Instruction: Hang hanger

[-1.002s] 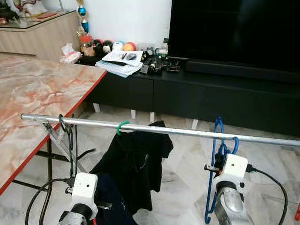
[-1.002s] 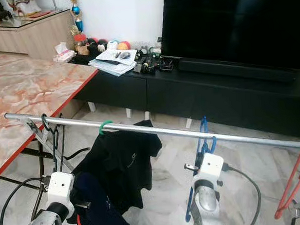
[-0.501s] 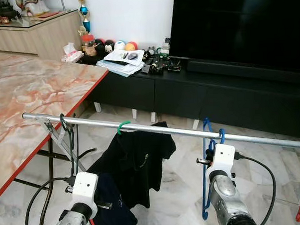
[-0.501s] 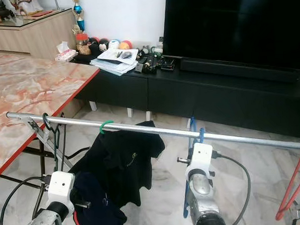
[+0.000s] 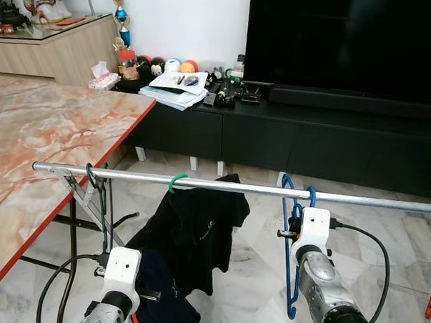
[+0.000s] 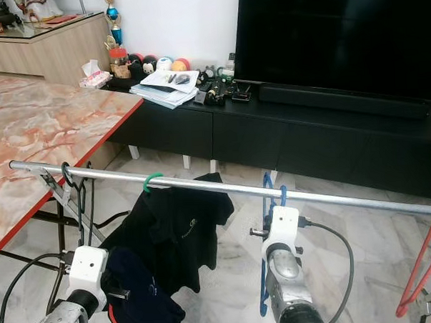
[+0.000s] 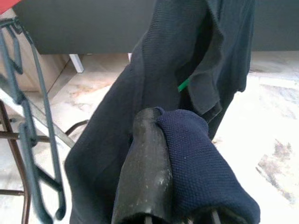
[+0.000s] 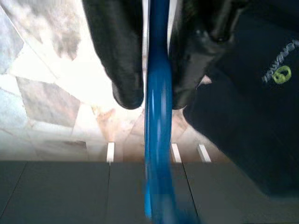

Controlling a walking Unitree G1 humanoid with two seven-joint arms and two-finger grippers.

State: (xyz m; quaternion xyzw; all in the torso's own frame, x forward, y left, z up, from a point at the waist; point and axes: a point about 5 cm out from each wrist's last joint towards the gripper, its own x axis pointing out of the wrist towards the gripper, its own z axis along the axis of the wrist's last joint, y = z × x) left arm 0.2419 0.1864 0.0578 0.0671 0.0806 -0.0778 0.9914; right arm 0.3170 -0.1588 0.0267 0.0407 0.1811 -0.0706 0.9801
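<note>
Leftward along the rail (image 5: pixel 224 186) slides the blue hanger (image 5: pixel 290 258), right gripper (image 8: pixel 150 100) clamped on it; left gripper (image 7: pixel 187 186) pinches navy cloth (image 7: pixel 205 172).

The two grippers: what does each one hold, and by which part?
The right gripper clamps the blue hanger by its bar just below the hook. The left gripper holds a fold of navy cloth.

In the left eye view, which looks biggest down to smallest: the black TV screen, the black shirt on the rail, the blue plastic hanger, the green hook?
1. Black TV screen
2. Black shirt
3. Blue plastic hanger, held by the right gripper
4. Green hook

The screen stands farther away, yet looks largest.
</note>
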